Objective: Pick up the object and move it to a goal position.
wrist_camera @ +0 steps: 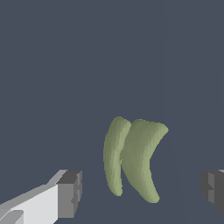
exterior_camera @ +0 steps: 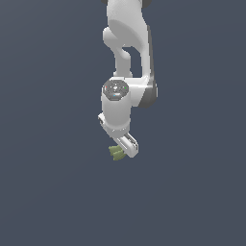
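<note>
Fingers (wrist_camera: pixel 72 192) nearest wrist camera, spread apart, nothing clamped; gaps both sides. Arm (exterior_camera: pixel 126 38) above. Object (wrist_camera: pixel 133 159) between fingers, on tabletop (wrist_camera: pixel 52 65), nearer one finger. Risks, my judgement: curved lumpy shape may roll or twist on closing; off-centre squeeze may push it sideways; shallow grip may slip.

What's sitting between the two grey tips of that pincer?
The olive-green object lies in the gap between the open pincer's fingertips, touching neither, with bare floor on either side. The wrist view shows it best.
</note>
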Available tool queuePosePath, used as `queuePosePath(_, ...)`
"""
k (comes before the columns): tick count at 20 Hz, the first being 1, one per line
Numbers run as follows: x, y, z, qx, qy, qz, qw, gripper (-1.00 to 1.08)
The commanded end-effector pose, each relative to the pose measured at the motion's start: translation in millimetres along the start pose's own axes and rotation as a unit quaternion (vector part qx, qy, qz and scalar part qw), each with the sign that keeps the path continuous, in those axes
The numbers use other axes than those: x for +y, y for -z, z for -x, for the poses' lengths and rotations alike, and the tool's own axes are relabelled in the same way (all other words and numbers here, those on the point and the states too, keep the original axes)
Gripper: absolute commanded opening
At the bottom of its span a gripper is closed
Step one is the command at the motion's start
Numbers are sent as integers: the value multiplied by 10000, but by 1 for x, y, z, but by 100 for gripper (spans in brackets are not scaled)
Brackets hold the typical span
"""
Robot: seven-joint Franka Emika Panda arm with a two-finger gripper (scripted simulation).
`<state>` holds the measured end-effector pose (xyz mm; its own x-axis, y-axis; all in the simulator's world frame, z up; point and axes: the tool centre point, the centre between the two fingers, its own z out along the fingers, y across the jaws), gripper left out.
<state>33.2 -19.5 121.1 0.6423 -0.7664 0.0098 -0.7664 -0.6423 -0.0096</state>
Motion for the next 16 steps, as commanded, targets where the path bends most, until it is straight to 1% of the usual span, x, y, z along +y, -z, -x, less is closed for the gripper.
queuePosePath(1,0,-5,0,-17,-240,16,9997,100)
queuePosePath(8,0,-13,1,-42,-615,46,9981,100)
queuePosePath(16,1,-18,1,-46,-651,51,9979,100)
